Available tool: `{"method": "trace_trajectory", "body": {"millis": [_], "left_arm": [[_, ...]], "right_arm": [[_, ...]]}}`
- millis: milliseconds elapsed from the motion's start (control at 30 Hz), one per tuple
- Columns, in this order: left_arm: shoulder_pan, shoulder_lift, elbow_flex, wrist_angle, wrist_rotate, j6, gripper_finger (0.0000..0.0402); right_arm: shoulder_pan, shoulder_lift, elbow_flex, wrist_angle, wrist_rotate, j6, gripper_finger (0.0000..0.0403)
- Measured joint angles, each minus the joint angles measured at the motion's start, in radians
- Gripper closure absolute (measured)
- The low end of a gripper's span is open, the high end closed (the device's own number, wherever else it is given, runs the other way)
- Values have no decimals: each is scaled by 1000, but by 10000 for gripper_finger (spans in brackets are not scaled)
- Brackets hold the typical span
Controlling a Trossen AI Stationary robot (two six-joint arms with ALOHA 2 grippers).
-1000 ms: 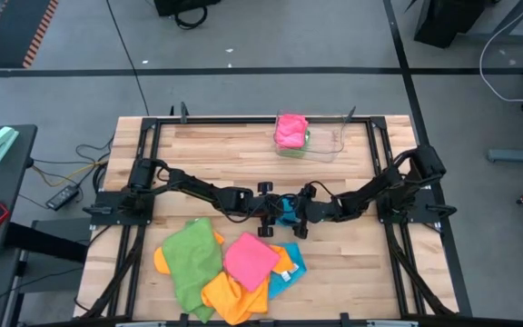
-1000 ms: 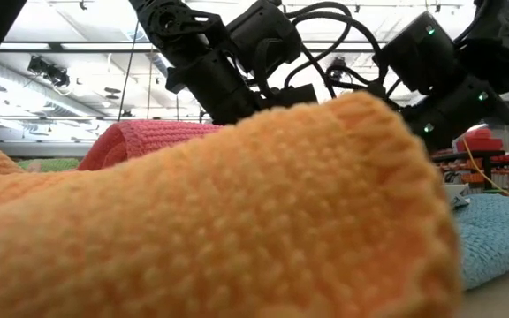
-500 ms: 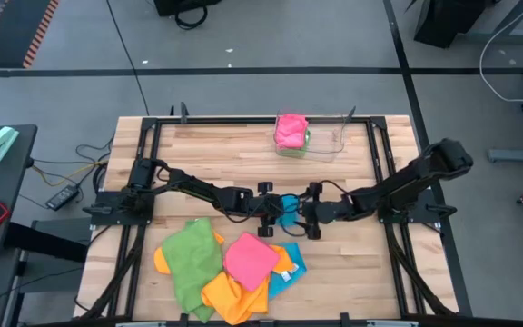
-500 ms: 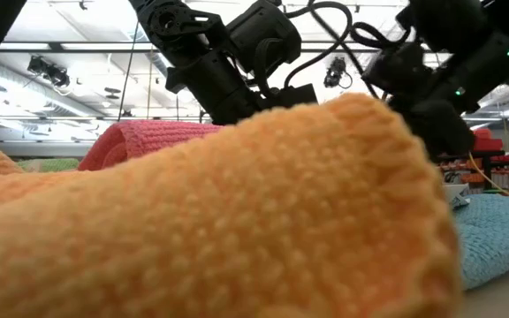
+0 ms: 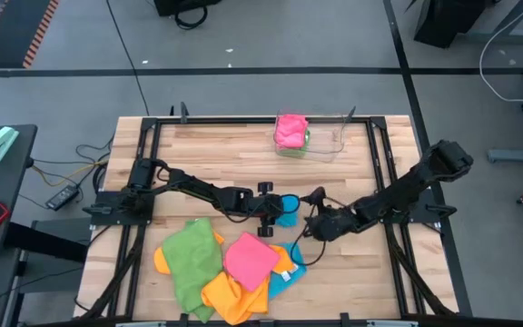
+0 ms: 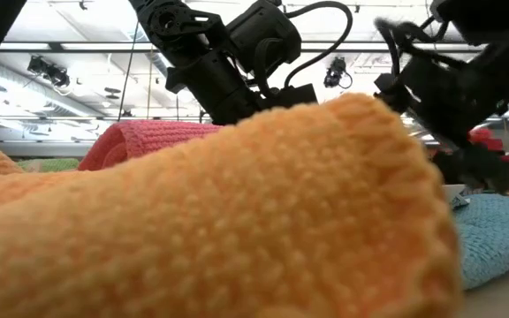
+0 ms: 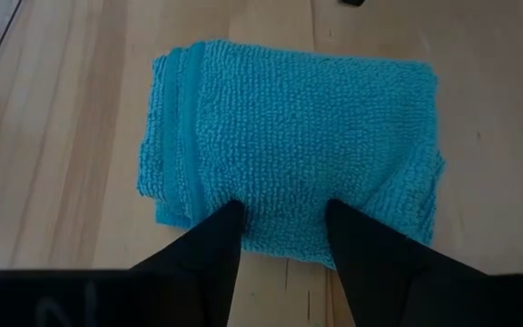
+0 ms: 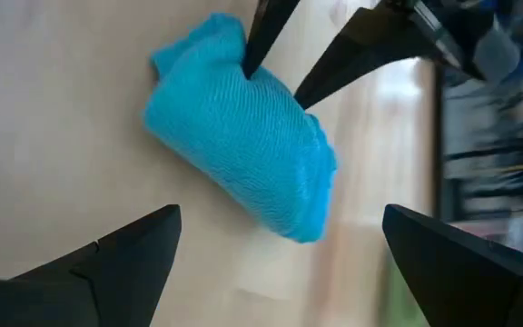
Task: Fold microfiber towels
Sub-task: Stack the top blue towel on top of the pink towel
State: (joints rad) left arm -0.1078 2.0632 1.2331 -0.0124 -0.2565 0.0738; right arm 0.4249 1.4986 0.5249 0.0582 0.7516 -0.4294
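Pressing on the folded blue towel (image 7: 289, 150), left hand (image 7: 282, 222); no writing legible.

Both arms reach toward table centre — left pincer (image 7: 281, 227) part-open and pressed down, right pincer (image 8: 280, 238) spread wide.

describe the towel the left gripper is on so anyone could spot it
On the wooden table, look at the middle, above the heap of loose towels. The left gripper presses on a small sky-blue towel. Unlike the heap's towels it lies alone, folded into a neat block.
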Motion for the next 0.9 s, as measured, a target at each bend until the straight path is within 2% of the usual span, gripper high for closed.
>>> {"method": "trace_trajectory", "body": {"millis": [100, 267, 367, 533, 700, 900], "left_arm": [[0, 0, 0, 1, 0, 5, 225], [0, 0, 0, 1, 0, 10, 226], [0, 0, 0, 1, 0, 11, 229], [0, 0, 0, 2, 0, 11, 226], [0, 0, 0, 2, 0, 11, 228], [0, 0, 0, 2, 0, 11, 227]], "right_arm": [[5, 60, 14, 41, 54, -96, 8], [2, 166, 42, 100, 71, -241, 8], [2, 203, 53, 126, 110, -322, 8], [-13, 237, 71, 203, 110, -462, 9], [-58, 254, 92, 244, 32, -571, 13], [-96, 259, 111, 266, -72, -689, 50]]}}
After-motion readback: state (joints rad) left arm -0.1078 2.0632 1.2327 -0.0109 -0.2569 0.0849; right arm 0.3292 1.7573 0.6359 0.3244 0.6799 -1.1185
